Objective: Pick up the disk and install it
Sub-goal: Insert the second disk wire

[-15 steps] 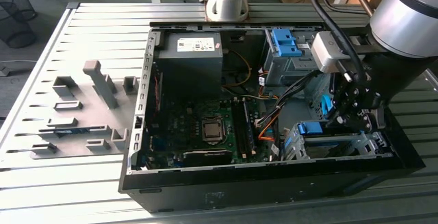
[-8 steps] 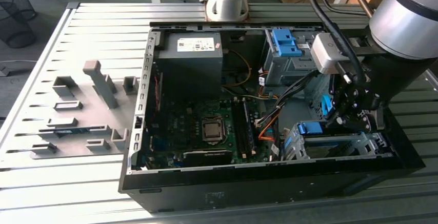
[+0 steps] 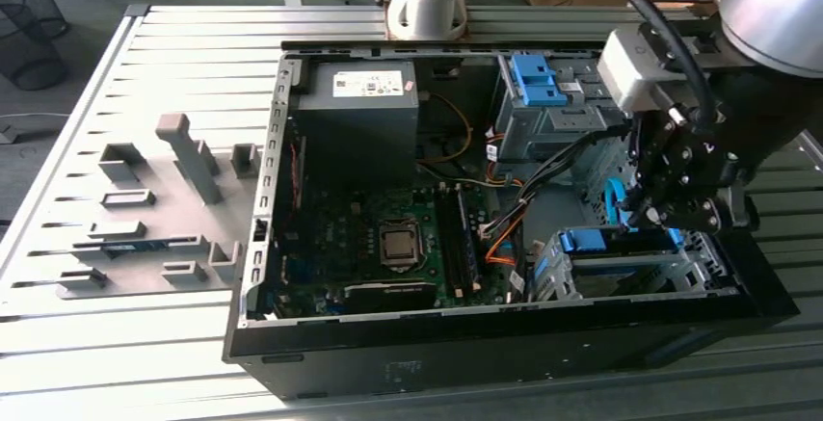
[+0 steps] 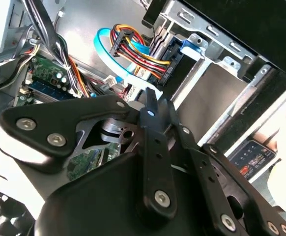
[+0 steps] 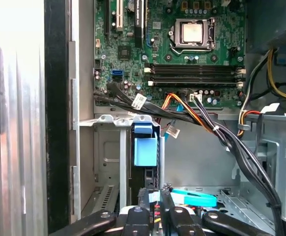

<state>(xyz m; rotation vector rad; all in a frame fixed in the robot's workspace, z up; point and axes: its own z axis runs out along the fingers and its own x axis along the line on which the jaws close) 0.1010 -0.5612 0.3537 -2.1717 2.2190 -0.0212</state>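
The gripper [image 3: 672, 211] hangs inside the computer case [image 3: 515, 334], fingers [image 4: 155, 110] slightly apart, holding nothing. The disk [image 5: 145, 147] sits in its bay [image 5: 118, 147], so installation looks nearly finished.

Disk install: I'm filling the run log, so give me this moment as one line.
gripper: inside case, above drive cage | disk: seated upright in drive cage | fingers: slightly open, holding nothing visible

The case [image 3: 385, 363] lies open on the table [image 3: 129, 363], motherboard [image 3: 385, 238] inside, drive bay [image 3: 618, 267] to the exterior view's right, the gripper [image 3: 669, 211] just above it.
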